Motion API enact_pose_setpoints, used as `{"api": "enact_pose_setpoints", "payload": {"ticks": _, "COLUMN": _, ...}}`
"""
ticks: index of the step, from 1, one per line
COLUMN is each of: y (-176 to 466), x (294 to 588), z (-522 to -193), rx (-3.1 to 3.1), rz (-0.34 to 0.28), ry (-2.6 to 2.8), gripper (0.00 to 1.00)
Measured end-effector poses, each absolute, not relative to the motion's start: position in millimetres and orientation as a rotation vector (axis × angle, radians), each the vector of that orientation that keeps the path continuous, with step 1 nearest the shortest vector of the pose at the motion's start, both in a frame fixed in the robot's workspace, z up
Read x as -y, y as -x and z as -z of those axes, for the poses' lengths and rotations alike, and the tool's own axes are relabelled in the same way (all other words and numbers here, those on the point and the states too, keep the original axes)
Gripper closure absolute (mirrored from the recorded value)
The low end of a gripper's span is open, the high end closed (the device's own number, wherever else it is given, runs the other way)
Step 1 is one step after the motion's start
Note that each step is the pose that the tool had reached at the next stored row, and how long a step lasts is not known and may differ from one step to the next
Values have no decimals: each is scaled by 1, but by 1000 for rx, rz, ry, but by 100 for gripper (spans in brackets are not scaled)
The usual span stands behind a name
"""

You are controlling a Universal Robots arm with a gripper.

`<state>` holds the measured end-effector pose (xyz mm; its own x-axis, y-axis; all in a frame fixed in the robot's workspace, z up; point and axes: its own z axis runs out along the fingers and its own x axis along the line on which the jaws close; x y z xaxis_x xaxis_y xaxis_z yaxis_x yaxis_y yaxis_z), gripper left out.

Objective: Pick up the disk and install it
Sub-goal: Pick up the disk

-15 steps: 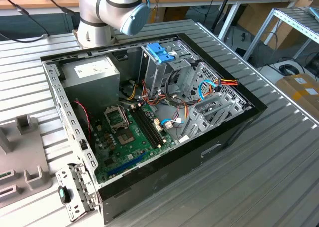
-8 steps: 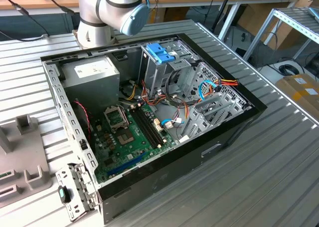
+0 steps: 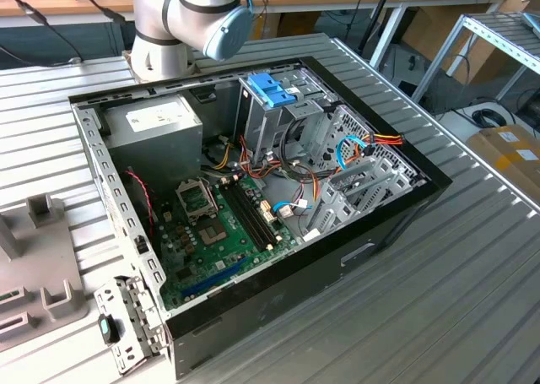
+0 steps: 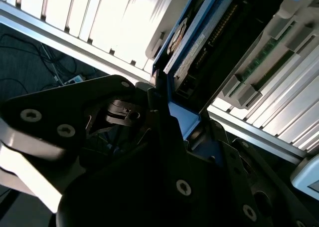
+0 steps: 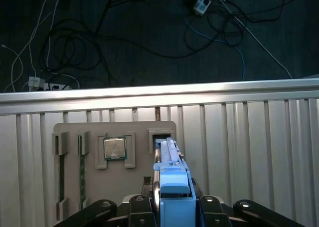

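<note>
In both wrist views my gripper [image 5: 172, 209] is shut on the disk [image 5: 171, 167], a flat drive seen edge-on with a blue plastic carrier frame. The black fingers [image 5: 137, 207] flank the blue frame on both sides. In the second wrist view the disk [image 4: 192, 50] shows its blue edge and a white printed label, with the gripper [image 4: 162, 110] clamped at its near end. The far end of the disk sits at a slot [image 5: 158, 137] of a grey fixture plate [image 5: 139, 172]; I cannot tell whether it is still inside the slot.
The fixture plate also holds a processor chip [image 5: 115, 148] and memory sticks [image 5: 61, 177]. Beyond the ribbed table edge [image 5: 159, 95] lies a floor with cables. The exterior view shows the open computer case [image 3: 371, 249], its drive cage with a blue handle [image 3: 272, 89], a grey power supply [image 3: 156, 118] and the arm's base [image 3: 190, 17].
</note>
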<state>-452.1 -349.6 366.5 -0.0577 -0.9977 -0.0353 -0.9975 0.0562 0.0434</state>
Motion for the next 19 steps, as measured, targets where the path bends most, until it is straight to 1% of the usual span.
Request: {"api": "enact_pose_setpoints", "payload": {"ticks": 19, "y": 452, "x": 350, "z": -390, "rx": 2281, "rz": 89, "ry": -2154, "gripper": 63}}
